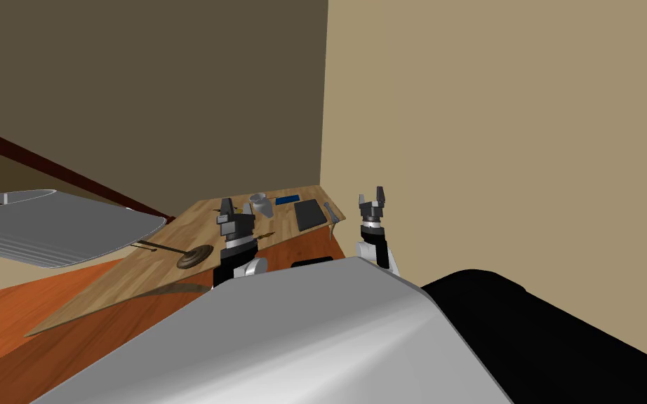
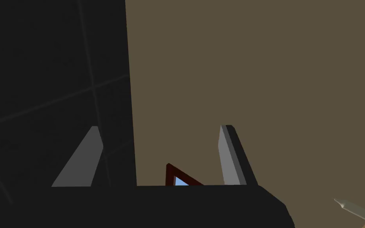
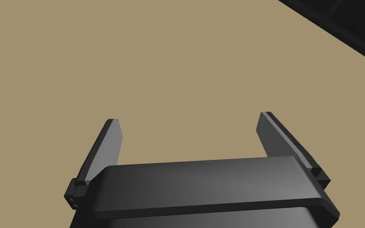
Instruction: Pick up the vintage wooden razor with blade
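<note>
The razor (image 1: 330,210), thin and grey with a tan part, lies at the far right edge of the wooden tabletop (image 1: 139,273), just right of a dark flat square (image 1: 309,214). The left gripper (image 1: 227,203) points up above the tabletop, fingers wide apart, holding nothing. The right gripper (image 1: 372,194) is near the razor, on its right, and is also wide and holding nothing.

The razor (image 1: 330,212) is a small, slim thing lying at the far right edge of the wooden table (image 1: 175,235), just beside a dark flat slab (image 1: 309,214). It has a grey blade part lying flat on the tabletop. A thin, pale, slightly curved handle angles down from it past the table's edge; finer detail cannot be made out.
</note>
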Controlling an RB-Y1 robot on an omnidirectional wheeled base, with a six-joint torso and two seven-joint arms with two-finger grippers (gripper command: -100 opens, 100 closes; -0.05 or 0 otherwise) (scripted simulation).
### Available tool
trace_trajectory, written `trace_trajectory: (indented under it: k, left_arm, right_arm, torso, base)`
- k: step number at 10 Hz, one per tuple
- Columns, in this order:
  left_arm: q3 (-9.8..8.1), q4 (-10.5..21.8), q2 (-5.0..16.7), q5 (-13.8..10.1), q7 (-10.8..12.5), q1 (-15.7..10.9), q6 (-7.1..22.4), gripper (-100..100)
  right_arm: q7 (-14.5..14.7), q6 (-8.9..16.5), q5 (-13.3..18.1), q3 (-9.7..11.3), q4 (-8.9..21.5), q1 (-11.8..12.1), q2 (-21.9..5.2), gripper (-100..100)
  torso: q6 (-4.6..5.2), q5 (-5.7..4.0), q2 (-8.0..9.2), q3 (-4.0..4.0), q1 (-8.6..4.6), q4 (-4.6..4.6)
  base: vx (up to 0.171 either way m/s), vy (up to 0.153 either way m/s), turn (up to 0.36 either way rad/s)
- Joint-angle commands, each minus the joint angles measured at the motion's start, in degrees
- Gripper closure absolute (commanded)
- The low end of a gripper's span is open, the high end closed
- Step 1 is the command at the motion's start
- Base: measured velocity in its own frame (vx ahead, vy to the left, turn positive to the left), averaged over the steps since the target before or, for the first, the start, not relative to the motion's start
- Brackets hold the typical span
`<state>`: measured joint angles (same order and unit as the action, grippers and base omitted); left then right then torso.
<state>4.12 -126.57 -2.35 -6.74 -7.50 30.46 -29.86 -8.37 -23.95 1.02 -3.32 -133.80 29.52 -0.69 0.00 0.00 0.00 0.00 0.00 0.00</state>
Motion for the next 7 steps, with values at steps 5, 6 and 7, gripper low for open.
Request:
trace_trajectory:
  k: [5, 6, 7]
  left_arm:
    - [-2.34, 2.7, 9.5, -3.1, 2.5, 0.8, 2.6, -100]
    - [-3.00, 3.6, 11.6, -4.0, 3.2, 1.0, 3.5, -100]
    - [-3.68, 4.5, 13.5, -5.1, 3.9, 1.2, 4.5, -100]
  right_arm:
    - [0.0, 0.0, 0.0, 0.0, 0.0, 0.0, 0.0, 0]
    - [0.0, 0.0, 0.0, 0.0, 0.0, 0.0, 0.0, 0]
    - [0.0, 0.0, 0.0, 0.0, 0.0, 0.0, 0.0, 0]
  torso:
    - [0.00, 0.00, -0.04, -0.02, -0.01, -0.01]
    - [0.00, 0.00, -0.05, -0.03, -0.01, -0.01]
    - [0.00, 0.00, -0.06, -0.04, -0.02, -0.01]
  base:
    - [0.009, -0.009, -0.003]
    - [0.016, -0.016, -0.008]
    - [0.017, -0.020, -0.015]
